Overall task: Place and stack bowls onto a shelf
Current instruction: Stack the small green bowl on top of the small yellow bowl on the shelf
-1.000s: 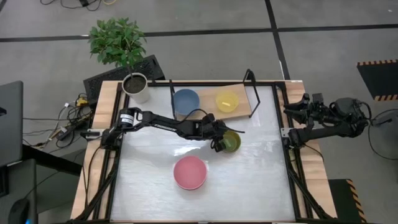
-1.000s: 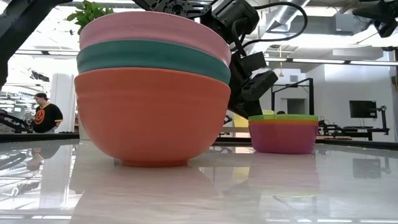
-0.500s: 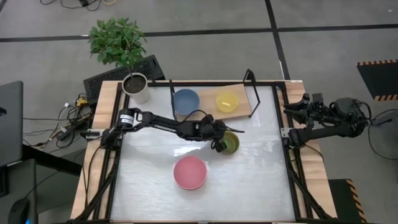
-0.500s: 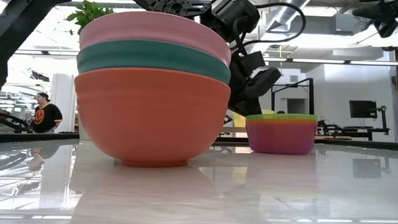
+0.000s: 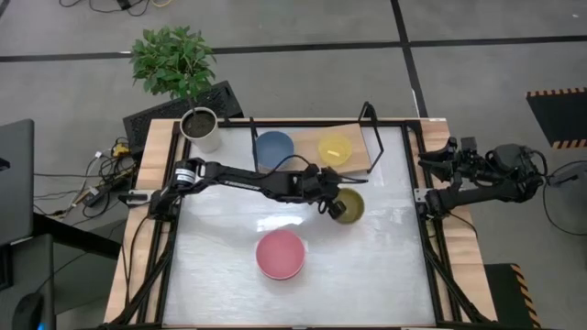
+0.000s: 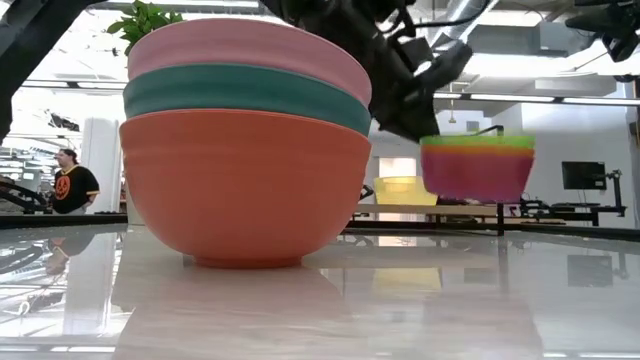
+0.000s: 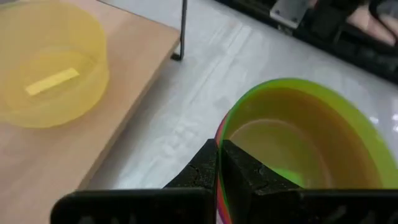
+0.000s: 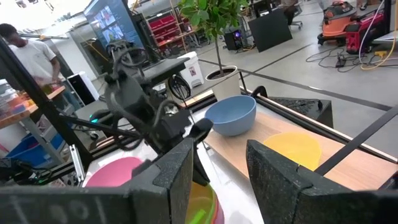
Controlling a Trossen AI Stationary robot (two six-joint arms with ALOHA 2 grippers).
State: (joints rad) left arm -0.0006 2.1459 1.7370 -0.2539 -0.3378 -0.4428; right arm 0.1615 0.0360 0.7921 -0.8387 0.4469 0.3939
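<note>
My left gripper (image 5: 328, 203) is shut on the rim of a small stack of bowls, olive green on top and purple below (image 5: 348, 206), which is in the air in the low view (image 6: 477, 168). A second stack, pink over teal over orange-red (image 5: 280, 254), rests by its base on the tabletop near the front (image 6: 245, 150). The light-wood shelf (image 5: 307, 163) stands at the far edge and carries a blue bowl (image 5: 273, 148) and a yellow bowl (image 5: 335, 148). My right gripper (image 8: 217, 180) is open and empty at the table's right edge (image 5: 431, 165). My left gripper has one finger (image 7: 245, 177) inside the olive green bowl and the other (image 7: 200, 171) outside the stack. They pinch the rim (image 7: 219, 132) on the side toward the table's left. The fingers slant down from the left. The stack is lifted clear, roughly level.
A white plant pot (image 5: 202, 128) stands at the table's far left corner. The shelf's black end frames (image 5: 369, 117) rise at both its ends. Bare white tabletop (image 5: 385, 257) lies at the front right. A person (image 6: 72, 185) stands in the room beyond.
My left gripper has risen and gone a little toward the table's right edge, and has closed. The olive green and purple stack, which stood on the table, is now lifted clear and hangs level at about the height of the shelf's bowls.
</note>
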